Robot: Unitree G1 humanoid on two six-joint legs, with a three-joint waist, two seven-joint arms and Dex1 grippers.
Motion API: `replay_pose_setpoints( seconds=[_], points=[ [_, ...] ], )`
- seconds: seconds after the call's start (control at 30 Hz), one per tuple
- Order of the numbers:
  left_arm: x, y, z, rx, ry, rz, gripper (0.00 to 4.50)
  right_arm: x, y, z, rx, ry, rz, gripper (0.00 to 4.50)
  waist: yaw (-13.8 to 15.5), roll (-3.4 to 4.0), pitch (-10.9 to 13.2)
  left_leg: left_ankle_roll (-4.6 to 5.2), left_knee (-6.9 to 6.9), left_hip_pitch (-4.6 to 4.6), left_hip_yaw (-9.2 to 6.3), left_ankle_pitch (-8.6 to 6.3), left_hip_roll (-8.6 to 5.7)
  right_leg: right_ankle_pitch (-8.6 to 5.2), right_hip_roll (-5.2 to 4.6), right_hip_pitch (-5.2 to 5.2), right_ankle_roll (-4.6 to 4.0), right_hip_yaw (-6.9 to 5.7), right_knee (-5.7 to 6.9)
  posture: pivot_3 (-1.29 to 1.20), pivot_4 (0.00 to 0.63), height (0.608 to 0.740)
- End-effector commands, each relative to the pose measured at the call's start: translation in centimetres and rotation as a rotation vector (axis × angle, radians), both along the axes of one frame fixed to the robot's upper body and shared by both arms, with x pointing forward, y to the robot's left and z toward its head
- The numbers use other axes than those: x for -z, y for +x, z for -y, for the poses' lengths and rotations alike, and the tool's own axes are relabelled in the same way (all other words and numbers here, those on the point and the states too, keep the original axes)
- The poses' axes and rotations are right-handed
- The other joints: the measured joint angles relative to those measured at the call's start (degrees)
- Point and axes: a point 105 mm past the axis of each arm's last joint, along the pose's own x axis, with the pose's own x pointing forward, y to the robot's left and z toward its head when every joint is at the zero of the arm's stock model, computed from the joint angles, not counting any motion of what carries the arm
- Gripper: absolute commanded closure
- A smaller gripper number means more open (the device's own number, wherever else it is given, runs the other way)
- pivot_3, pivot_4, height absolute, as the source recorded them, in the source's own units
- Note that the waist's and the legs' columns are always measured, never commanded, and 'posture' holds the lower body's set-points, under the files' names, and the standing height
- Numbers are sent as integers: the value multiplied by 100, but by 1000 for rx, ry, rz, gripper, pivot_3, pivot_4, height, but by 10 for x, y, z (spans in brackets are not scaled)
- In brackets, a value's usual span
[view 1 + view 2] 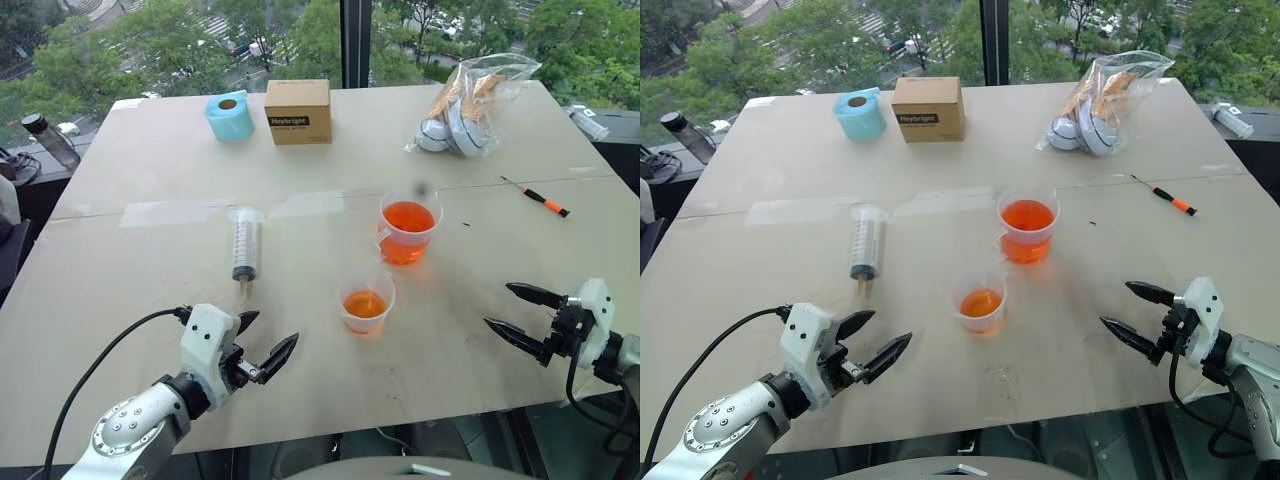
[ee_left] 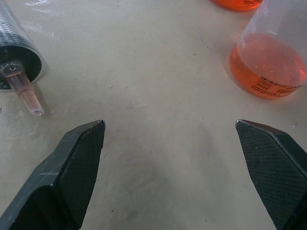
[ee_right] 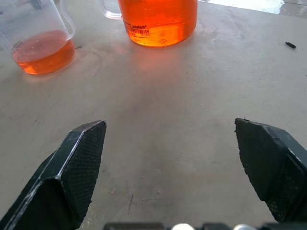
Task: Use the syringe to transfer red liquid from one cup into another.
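Nearest the camera, the left gripper (image 1: pixel 265 340) sits at about 7 o'clock on the table (image 1: pixel 140 290) and the right gripper (image 1: pixel 518 312) at about 4, both with fingers spread wide and nothing in them. Dead center is the shorter cup (image 1: pixel 366 302), plain flared rim, shallow red liquid (image 1: pixel 364 304) in it. Just past it toward 1 o'clock stands the taller handled cup (image 1: pixel 409 227), fuller and brighter orange, tiny print near the base I can't read. The syringe (image 1: pixel 245 243) lies flat around 10 o'clock, long axis near-to-far, narrow tip toward the robot, flange away, black graduations on a clear barrel. Far back at 12, a cardboard box (image 1: pixel 298 111) reads "Heybright".
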Motion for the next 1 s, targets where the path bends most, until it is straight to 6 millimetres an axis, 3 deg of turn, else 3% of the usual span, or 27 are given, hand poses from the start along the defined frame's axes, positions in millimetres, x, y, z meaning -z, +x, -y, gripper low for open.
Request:
replay_pose_setpoints(
  seconds=[0.03,0.47,0.7,0.8,0.9,1.0],
  points=[
    [-1,-2,0,21,3,17,68,-11,5,-8,-32,-6,56,0,-1,0,0,0,0,0,0,0,0,0,0,0,0,0,0,0,150,740],
    [10,-13,-12,-1,34,-8,68,-4,18,-20,-67,20,71,0,-1,2,-1,4,0,-1,-2,-2,0,0,0,0,-1,-4,-2,0,150,740],
    [-2,-5,-10,3,9,39,68,-3,20,-15,-118,-6,67,0,-4,3,-1,4,0,-1,-1,-2,0,0,1,0,1,-4,-2,0,150,740],
    [-35,13,-8,-73,-118,161,68,-23,13,-17,-196,48,20,0,6,3,1,4,1,-1,-2,-2,0,8,0,1,14,-5,-2,0,150,740],
    [-88,43,-18,-171,-285,306,68,-79,10,-32,-325,118,28,0,13,19,11,6,15,-9,-15,-1,0,11,-5,-1,19,-18,12,0,150,740],
    [-108,65,-22,-229,-301,308,68,-117,12,-51,-408,142,80,0,-50,11,1,5,20,0,-24,-1,1,12,2,3,20,-20,26,0,150,740]
  ],
)
